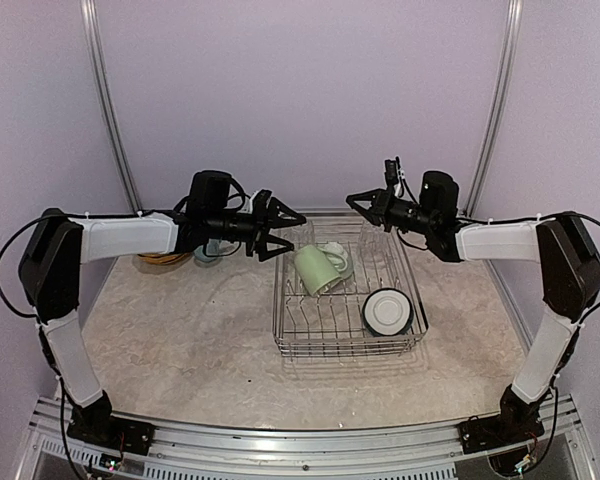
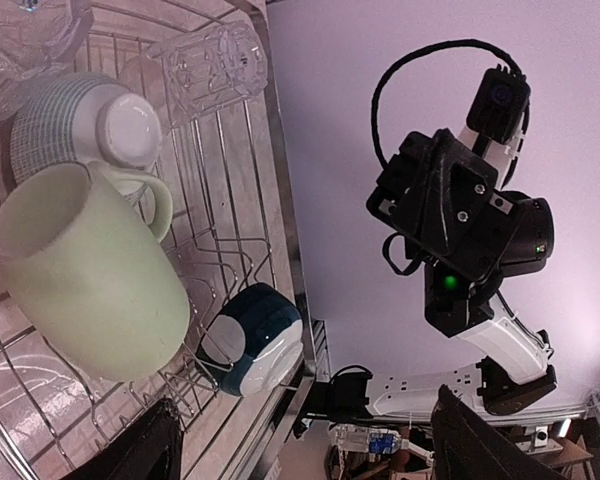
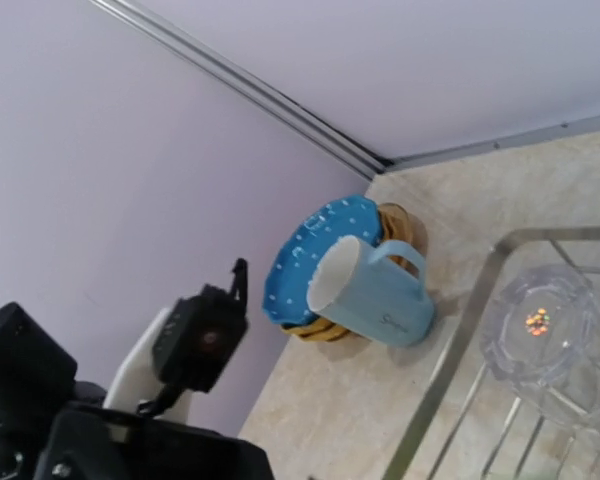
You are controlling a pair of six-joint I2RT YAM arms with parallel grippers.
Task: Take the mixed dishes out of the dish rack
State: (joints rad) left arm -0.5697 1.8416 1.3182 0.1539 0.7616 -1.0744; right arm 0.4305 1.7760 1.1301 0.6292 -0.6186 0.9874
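Note:
The dish rack (image 1: 348,345) stands mid-table, a silver wire basket. In it lie a pale green mug (image 1: 317,268) on its side, a striped white bowl (image 2: 90,125) behind it, a clear glass (image 2: 210,65) at the rear and a dark blue bowl (image 1: 387,311) with a white inside. My left gripper (image 1: 280,232) hovers open over the rack's left rear corner with nothing between its fingers (image 2: 130,450). My right gripper (image 1: 352,199) hangs shut and empty above the rack's rear edge. Its own fingers do not show in the right wrist view.
Left of the rack, near the back wall, a blue white-dotted plate (image 3: 315,255) lies on yellow plates (image 3: 325,330), with a light blue mug (image 3: 375,290) upright beside them. The left arm (image 1: 130,238) reaches over that stack. The two grippers face each other closely.

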